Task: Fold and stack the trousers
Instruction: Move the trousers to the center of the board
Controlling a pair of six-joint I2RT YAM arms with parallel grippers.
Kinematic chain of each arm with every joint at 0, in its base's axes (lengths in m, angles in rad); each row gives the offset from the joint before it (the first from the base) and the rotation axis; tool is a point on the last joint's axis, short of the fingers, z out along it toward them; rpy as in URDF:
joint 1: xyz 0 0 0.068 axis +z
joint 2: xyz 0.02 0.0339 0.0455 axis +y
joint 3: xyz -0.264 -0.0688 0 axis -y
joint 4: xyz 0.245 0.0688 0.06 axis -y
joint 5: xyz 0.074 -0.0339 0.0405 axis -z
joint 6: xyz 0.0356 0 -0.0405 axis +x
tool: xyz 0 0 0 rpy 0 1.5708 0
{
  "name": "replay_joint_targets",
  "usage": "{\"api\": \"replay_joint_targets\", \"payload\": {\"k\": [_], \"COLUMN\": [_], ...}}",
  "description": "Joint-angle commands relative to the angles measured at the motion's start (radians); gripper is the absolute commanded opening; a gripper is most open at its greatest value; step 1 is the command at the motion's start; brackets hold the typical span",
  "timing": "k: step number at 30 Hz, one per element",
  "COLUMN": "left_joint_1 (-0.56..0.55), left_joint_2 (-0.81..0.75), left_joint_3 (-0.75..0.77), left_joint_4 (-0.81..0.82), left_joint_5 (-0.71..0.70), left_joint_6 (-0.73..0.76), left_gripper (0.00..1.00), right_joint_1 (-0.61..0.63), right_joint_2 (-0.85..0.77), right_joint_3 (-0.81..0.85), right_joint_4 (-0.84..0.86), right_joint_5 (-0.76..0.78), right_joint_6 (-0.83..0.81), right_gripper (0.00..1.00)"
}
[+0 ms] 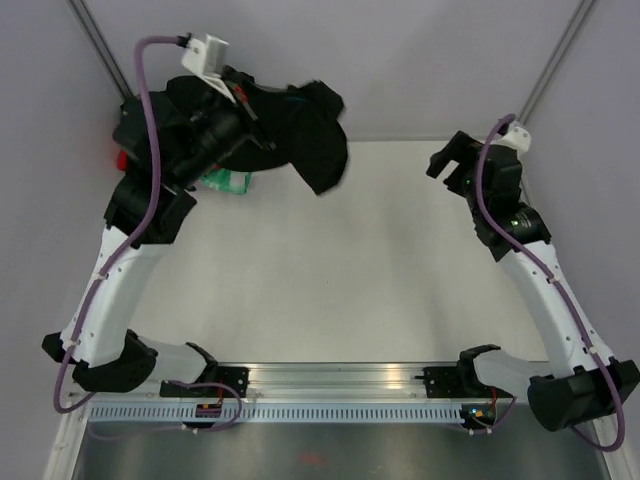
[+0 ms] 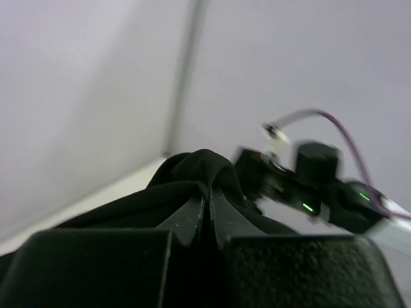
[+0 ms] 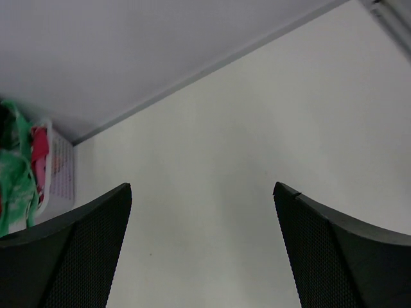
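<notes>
At the far-left corner, the left gripper [image 2: 207, 196] is pinched tight on a ridge of the trousers [image 1: 315, 135], holding them bunched above the table [image 1: 380, 280]. The bundle's long axis runs roughly left to right along the back edge, with one loose lobe drooping towards the near right. The fabric is plain black, soft and crumpled, and neither legs nor waist can be made out. Under it peeks a green cloth [image 1: 225, 181]. The table's middle and near side lie bare. At the far right, the right gripper [image 3: 202, 218] is spread wide, gripping nothing.
</notes>
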State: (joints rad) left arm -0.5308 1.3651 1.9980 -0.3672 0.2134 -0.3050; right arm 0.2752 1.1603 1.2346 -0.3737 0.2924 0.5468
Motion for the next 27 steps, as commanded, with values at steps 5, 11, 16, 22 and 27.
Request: {"api": "replay_joint_targets", "payload": {"k": [5,11,16,22,27], "left_joint_1": [-0.527,-0.598,-0.594,-0.139,0.256], "left_joint_2": [0.021,0.014,-0.141,-0.346,-0.096], "left_joint_3": [-0.315,-0.612,-0.686,-0.777,-0.572], "left_joint_4": [0.062,0.168,-0.004,-0.112,-0.102], "left_joint_5": [-0.193,-0.172,-0.484,-0.628,-0.455], "left_joint_6": [0.006,-0.16,-0.16,-0.198,-0.102], "left_gripper": [0.02,0.25,1.0,1.0,1.0], "right_joint_1": [-0.146,-0.146,-0.146,-0.09,0.099], "right_joint_2": [-0.19,-0.266,-0.277,-0.116,-0.011], "right_joint_3": [0.054,0.089,0.016,-0.049,-0.052], "right_joint_4": [-0.24,-0.288,-0.132,0.025,0.119], "right_joint_5": [0.134,0.16,-0.182,-0.513,-0.433], "right_joint_6": [0.038,0.01,-0.083,-0.071,-0.121], "right_gripper": [0.98,0.98,0.98,0.98,0.98]}}
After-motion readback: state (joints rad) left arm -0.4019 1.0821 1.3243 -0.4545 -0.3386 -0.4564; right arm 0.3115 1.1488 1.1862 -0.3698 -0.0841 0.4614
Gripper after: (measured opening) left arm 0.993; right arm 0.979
